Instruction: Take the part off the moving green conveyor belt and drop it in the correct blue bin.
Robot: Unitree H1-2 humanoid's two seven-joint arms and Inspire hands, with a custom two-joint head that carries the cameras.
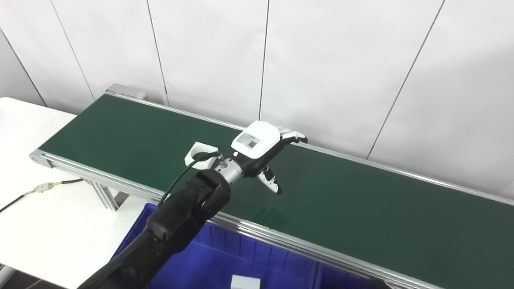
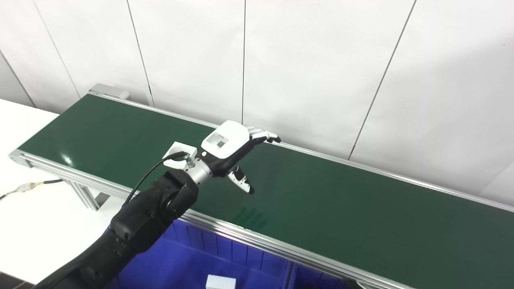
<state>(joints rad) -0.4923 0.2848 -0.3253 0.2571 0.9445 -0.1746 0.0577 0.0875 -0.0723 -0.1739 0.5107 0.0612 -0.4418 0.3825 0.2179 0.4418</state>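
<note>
The left hand [image 1: 259,150] hovers over the green conveyor belt [image 1: 361,208] near frame centre, fingers spread apart and empty, thumb angled down toward the belt. The white part [image 1: 196,154], a squarish block with a round hole facing up, lies flat on the belt just left of the wrist, partly hidden by the arm and its black cable [image 1: 180,176]; no long axis is evident. A blue bin [image 1: 225,257] sits below the belt's near rail at bottom centre, holding a white block [image 1: 245,282]. The right hand is out of view.
</note>
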